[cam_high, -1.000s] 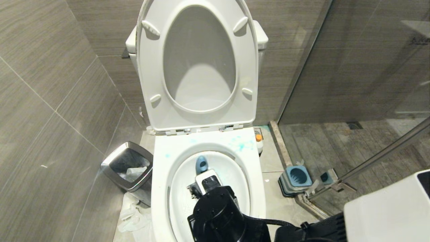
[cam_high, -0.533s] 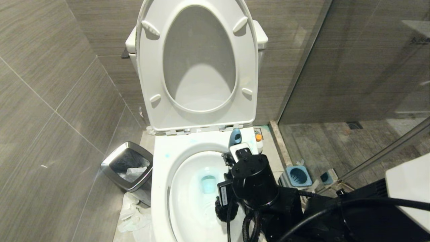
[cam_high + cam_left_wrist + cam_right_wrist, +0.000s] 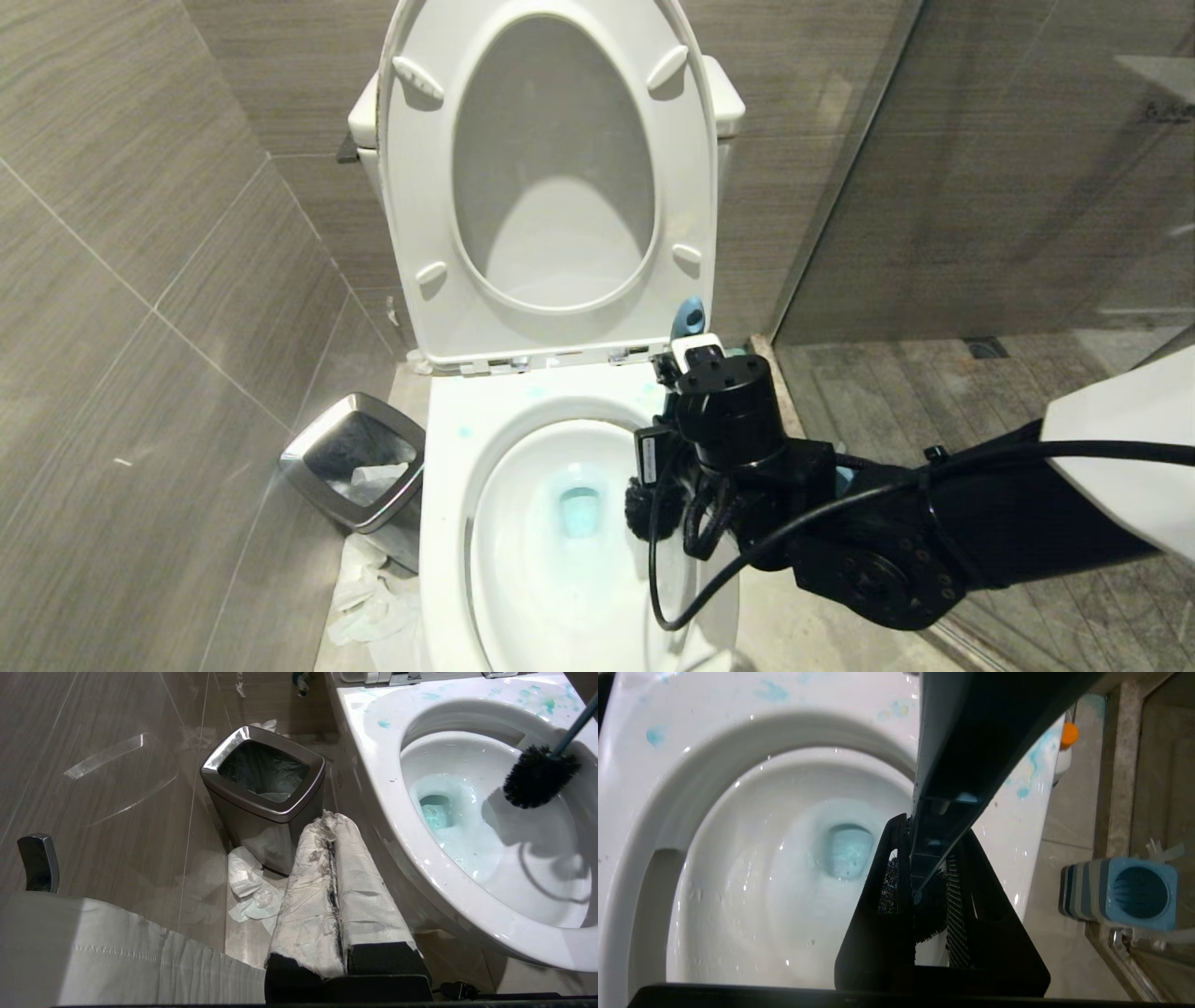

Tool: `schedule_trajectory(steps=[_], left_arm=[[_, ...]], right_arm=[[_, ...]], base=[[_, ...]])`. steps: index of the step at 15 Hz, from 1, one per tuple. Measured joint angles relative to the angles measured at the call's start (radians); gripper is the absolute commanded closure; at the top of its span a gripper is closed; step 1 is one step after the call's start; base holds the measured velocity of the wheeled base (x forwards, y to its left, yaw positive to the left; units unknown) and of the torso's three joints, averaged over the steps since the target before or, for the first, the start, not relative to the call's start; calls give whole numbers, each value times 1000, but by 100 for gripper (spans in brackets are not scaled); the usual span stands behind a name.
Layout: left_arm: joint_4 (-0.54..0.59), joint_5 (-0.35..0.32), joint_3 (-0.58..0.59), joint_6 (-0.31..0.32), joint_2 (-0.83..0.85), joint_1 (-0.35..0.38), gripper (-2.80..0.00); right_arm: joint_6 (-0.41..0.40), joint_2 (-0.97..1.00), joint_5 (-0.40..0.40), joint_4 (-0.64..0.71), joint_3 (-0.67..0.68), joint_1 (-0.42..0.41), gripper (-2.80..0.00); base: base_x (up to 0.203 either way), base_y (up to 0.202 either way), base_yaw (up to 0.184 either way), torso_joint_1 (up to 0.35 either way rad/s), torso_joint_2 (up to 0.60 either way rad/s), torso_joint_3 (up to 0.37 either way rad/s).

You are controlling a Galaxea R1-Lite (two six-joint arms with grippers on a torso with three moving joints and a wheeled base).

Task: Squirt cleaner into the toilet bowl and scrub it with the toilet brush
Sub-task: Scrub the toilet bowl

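The toilet bowl is open, its seat and lid raised against the tank. Turquoise cleaner tints the water and spots the back rim. Its small container with an orange top stands on the floor right of the bowl. My right gripper is shut on the slate-blue handle of the toilet brush. The black bristle head hangs inside the bowl against its right wall. My left gripper, fingers wrapped in white paper, is shut and parked low beside the bowl.
A steel-rimmed bin stands left of the bowl, with crumpled tissue on the floor before it. The blue-grey brush holder sits on the floor to the right, by the glass shower partition. Tiled walls close in left and behind.
My right arm has swung from the middle of the bowl to its right back corner. The brush head has moved with it to the bowl's right wall. The left arm stayed still.
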Motion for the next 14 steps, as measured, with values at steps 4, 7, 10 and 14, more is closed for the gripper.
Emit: schedule_trajectory(steps=[4,7,10,14], left_arm=[[0,0,0,1,0,0,0],[0,0,0,0,0,0,0],[0,0,0,0,0,0,0],[0,0,0,0,0,0,0]], right_arm=[[-42,87,5,1,-147,-1,0],[-72,161,14,2,-241,22,0],[-87,238,27,5,-319,36,0],[-89,379,30,12,-439,38,0]], base=[[0,0,0,0,0,0],[0,0,0,0,0,0],[0,0,0,0,0,0],[0,0,0,0,0,0]])
